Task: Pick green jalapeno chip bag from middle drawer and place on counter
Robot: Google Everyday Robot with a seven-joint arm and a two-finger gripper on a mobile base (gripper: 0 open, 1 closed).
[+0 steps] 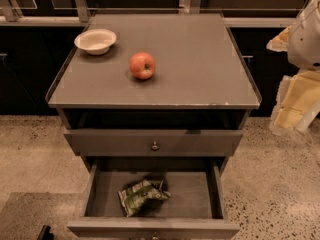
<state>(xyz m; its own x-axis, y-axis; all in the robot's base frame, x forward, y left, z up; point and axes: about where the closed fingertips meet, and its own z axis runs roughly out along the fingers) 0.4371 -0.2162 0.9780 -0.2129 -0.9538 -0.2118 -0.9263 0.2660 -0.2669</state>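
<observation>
The green jalapeno chip bag (142,196) lies crinkled on the flat bottom of the open middle drawer (197,196), left of centre. The drawer is pulled out low at the front of the cabinet. The counter (200,69) is the grey-brown top above it. My gripper (294,106) hangs at the right edge of the view, beside the counter's right front corner, well above and to the right of the bag. It holds nothing that I can see.
A red apple (142,65) and a white bowl (95,40) sit on the counter's left half. Another drawer front with a knob (155,145) stands slightly out just above the open drawer. Speckled stone floor (280,184) surrounds the cabinet.
</observation>
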